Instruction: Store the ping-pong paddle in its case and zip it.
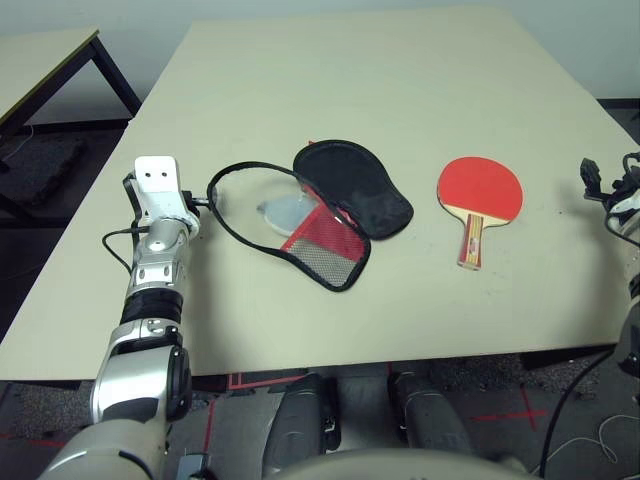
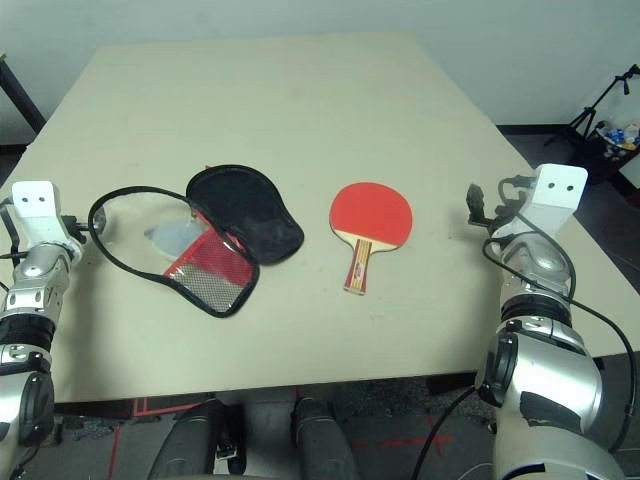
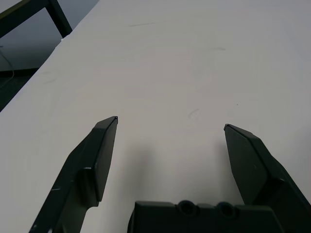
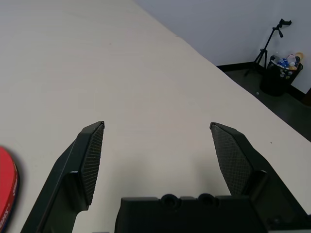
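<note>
While both my left fingers (image 3: pixel 170 128) and right fingers (image 4: pixel 156 128) hang spread and empty, the paddle (image 2: pixel 370 215) beside my right looks light and stiff: I'd take its handle; the floppy case (image 2: pixel 215 235) lies near my left.

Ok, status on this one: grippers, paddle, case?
Left gripper open, right gripper open, both empty. Ping-pong paddle flat on table, outside case. Case unzipped, lying open. Nothing between them.

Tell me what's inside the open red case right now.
The case lies unzipped, its black-lined flap folded back. Inside shows a pale grey rounded pouch, partly covered by the red mesh-pocket side. Whatever lies under that side is hidden. The ping-pong paddle lies outside, on the table.
</note>
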You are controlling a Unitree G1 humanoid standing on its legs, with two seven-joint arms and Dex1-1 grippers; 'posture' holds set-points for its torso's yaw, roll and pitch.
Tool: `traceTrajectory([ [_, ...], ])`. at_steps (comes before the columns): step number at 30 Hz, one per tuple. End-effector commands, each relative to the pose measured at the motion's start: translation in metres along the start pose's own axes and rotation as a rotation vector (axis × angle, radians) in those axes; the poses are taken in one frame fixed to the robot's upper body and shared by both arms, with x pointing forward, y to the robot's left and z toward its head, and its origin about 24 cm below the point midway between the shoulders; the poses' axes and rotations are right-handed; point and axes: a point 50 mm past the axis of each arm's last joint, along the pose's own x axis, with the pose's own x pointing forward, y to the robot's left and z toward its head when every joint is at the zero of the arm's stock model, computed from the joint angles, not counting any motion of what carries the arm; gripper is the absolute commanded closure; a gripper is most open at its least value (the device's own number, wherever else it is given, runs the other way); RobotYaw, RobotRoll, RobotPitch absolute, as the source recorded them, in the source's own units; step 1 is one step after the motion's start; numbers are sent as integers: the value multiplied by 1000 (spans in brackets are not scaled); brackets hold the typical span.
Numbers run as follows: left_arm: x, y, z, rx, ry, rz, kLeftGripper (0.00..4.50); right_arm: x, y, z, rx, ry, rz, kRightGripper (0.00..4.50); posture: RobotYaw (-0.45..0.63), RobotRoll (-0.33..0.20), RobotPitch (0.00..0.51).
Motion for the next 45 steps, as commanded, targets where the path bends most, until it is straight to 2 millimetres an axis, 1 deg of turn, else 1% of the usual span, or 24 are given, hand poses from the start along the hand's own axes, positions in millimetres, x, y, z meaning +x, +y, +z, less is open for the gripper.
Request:
traceTrajectory([
  [1,1,-7,-2,-6,6,-21,0,-3,-4,-3,10,-2,-18,16,-45,0,123],
  [4,3,-17,-4,-11,14,-49,0,-4,-6,-3,6,-7,-18,16,-60,0,119],
  [6,5,-21,-2,-11,7,-64,0,-5,-11,0,-4,-6,-35,16,-67,0,115],
  [8,7,-20,3,-9,-2,-72,0,-4,-15,6,-3,-2,-65,16,-71,0,109],
  [10,10,-16,9,0,-19,-76,0,-3,-19,11,5,11,-86,16,-70,0,99],
  [13,15,4,32,31,-75,-75,0,0,-22,22,5,86,-87,16,-44,0,94],
  [17,17,27,65,87,-130,-128,0,0,-17,37,-36,215,-30,16,-30,0,87],
  [18,17,34,78,124,-151,-159,0,-1,-13,46,-32,250,-8,16,-30,0,85],
  [20,18,40,97,169,-171,-225,0,-5,-4,61,-17,302,21,16,-28,0,81],
  [21,18,41,109,195,-183,-267,0,-8,3,72,18,323,25,16,-28,0,79],
  [23,19,39,123,203,-191,-343,0,-16,17,85,69,374,45,16,-40,0,76],
  [25,19,29,134,205,-200,-448,0,-25,34,93,142,454,79,16,-51,0,74],
  [27,19,12,140,199,-187,-577,0,-34,52,97,205,560,123,16,-67,0,68],
  [29,19,-9,146,201,-198,-682,0,-38,70,99,237,625,154,16,-79,0,67],
  [33,17,-51,150,205,-220,-841,0,-37,100,85,264,682,219,16,-116,0,64],
  [35,15,-71,152,203,-236,-903,0,-38,113,78,252,699,230,16,-130,0,59],
  [37,11,-98,156,191,-259,-975,0,-39,128,72,211,727,254,16,-135,0,58],
  [40,5,-127,158,194,-287,-1058,0,-41,136,61,183,789,261,16,-134,0,55],
  [42,0,-142,156,204,-290,-1117,0,-43,138,55,171,828,257,16,-133,0,54],
  [44,-5,-151,154,210,-289,-1160,0,-44,139,51,180,851,247,16,-130,0,58],
  [45,-8,-158,152,220,-292,-1186,0,-46,141,46,185,872,241,16,-129,0,59],
])
